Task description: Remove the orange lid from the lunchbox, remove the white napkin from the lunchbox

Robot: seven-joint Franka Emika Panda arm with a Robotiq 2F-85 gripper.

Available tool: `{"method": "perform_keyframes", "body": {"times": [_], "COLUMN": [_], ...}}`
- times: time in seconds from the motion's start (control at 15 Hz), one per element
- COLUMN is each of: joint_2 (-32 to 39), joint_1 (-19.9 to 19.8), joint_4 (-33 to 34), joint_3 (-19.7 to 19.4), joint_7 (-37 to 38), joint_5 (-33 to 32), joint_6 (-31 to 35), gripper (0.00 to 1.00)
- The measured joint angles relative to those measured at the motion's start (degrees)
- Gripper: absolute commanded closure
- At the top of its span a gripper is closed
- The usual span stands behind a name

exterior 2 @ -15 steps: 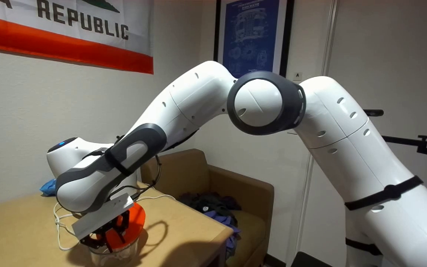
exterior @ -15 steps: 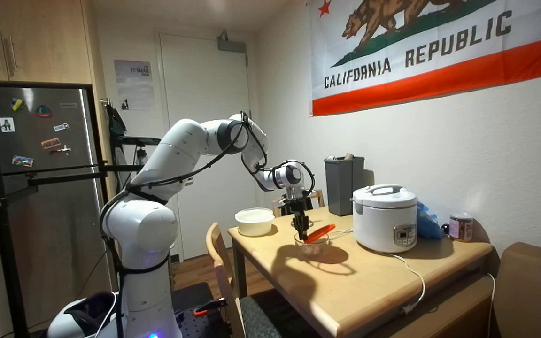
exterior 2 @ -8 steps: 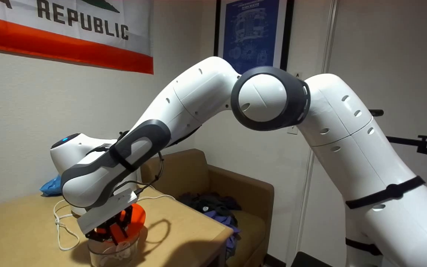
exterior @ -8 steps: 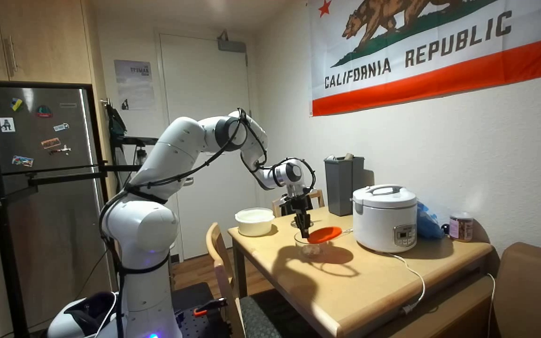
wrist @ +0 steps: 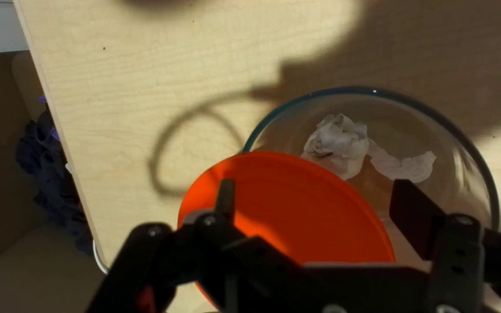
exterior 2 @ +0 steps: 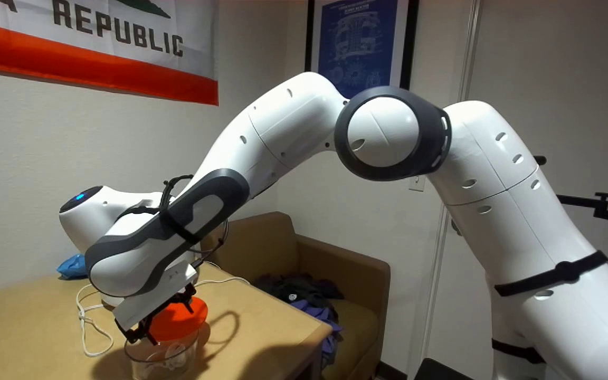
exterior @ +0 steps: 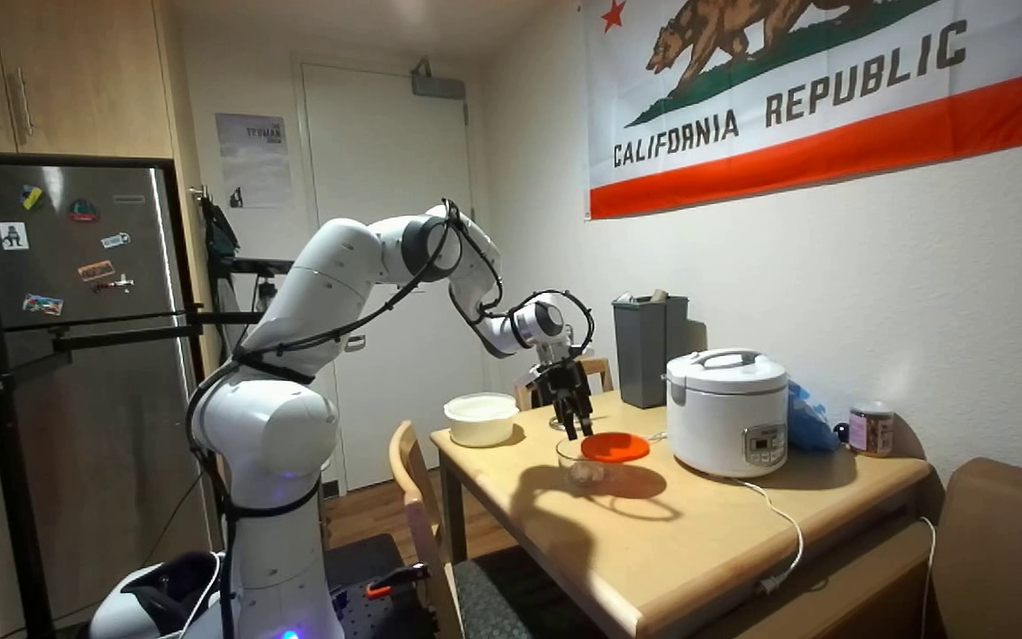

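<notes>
The orange lid [wrist: 294, 200] overlaps one side of the lunchbox's round glass rim [wrist: 363, 90] and sticks out past it. In both exterior views the lid [exterior: 615, 448] looks nearly flat, at about rim height. The clear lunchbox [exterior 2: 134, 364] stands on the table, its mouth partly uncovered. Inside lies the crumpled white napkin [wrist: 339, 141], with a thin strip reaching to one side and the lid covering part of its edge. My gripper [wrist: 313, 191] is spread wide just above the lid and bowl, with nothing pinched between the fingers.
A white rice cooker [exterior: 724, 422] stands beside the lunchbox on the table, with a grey bin [exterior: 640, 355] behind. At the far corner sits a white bowl [exterior: 480, 426]. A white cord [exterior 2: 90, 332] lies on the tabletop. A blue bag [exterior: 808, 422] and a jar [exterior: 872, 432] are near the wall.
The lid has gone from steeply tilted to nearly flat and shifted slightly outward from the lunchbox. My gripper's fingers have spread apart and risen off it.
</notes>
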Motion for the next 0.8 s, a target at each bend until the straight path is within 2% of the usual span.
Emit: {"method": "perform_keyframes", "body": {"times": [0.8], "joint_2": [1.81], "joint_1": [1.76], "joint_4": [0.73], "joint_3": [0.06], "joint_7": [-0.06], "joint_5": [-7.35], "joint_6": [-4.38], "gripper": [0.0]}}
